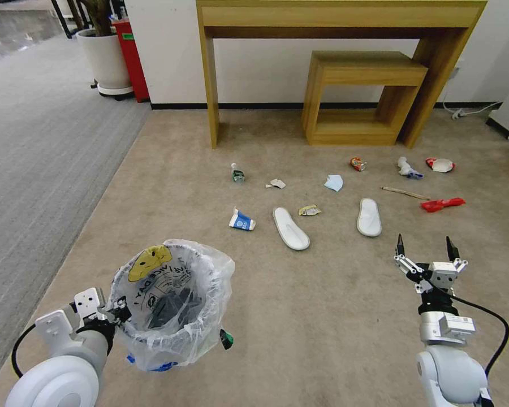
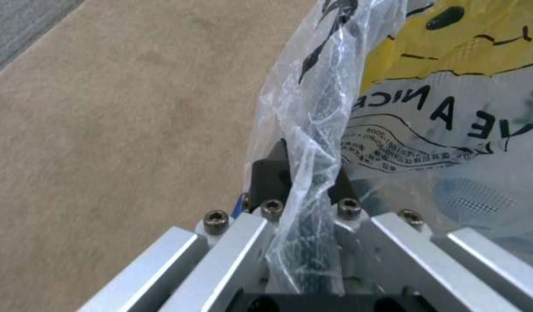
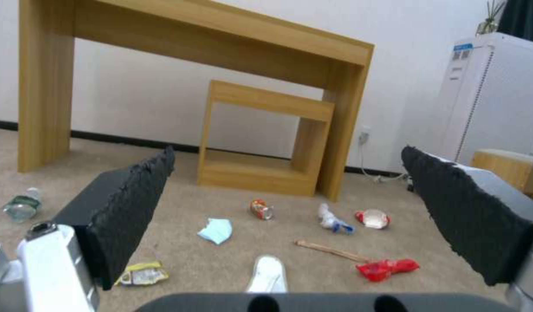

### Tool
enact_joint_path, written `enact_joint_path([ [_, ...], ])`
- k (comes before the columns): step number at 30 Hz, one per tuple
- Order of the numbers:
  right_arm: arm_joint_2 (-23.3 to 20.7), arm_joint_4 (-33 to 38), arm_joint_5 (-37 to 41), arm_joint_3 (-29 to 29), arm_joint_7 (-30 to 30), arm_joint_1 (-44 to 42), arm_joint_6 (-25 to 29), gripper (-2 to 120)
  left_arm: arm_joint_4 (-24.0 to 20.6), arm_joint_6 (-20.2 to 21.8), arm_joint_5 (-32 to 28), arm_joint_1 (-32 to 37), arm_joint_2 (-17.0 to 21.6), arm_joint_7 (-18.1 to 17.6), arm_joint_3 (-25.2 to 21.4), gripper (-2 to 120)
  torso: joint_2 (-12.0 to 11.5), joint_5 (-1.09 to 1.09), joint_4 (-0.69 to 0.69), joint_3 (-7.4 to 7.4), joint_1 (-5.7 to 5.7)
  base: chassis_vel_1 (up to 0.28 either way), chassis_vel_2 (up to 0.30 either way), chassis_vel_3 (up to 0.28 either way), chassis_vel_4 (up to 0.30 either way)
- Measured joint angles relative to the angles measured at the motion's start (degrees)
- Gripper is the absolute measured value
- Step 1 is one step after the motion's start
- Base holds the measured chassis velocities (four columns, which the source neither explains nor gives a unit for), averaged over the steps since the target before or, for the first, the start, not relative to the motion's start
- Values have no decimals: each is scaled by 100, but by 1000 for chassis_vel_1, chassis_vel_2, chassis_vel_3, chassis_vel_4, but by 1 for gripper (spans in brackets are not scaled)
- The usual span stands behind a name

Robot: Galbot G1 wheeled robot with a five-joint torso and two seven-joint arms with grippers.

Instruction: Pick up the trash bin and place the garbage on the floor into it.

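trash bin (image 1: 172, 305) hiding left fingers, slipper (image 3: 268, 275) partly cut off

both arms are finished in white and pale grey, with rounded joint housings and black cables looped alongside. the right gripper (image 1: 426, 249) is fitted with black, rough-edged finger pads (image 3: 128, 208). the left gripper (image 2: 306, 184) is framed in silver aluminium fastened with hex-socket screws.

The clear bag (image 2: 451, 130) lining the trash bin (image 1: 169, 305) is showing black capitals beneath a yellow cartoon patch; in the left wrist view "A NIC" and "VE A" are reading clearly. Small print below them includes "2008", with the rest too fine to make out.
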Motion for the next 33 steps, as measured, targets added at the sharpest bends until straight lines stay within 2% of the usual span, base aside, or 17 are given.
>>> enact_joint_path([
  [13, -11, 12, 0, -11, -16, -10, 0, 100, -14, -11, 33, 24, -8, 8, -1, 1, 1, 1, 0, 0, 0, -137, 135, 139, -139],
  [33, -5, -51, -11, -39, -22, 32, 34, 100, 26, -23, 42, -6, -17, 19, 13, 1, 0, -2, 0, 0, 0, -214, 218, 214, -222],
])
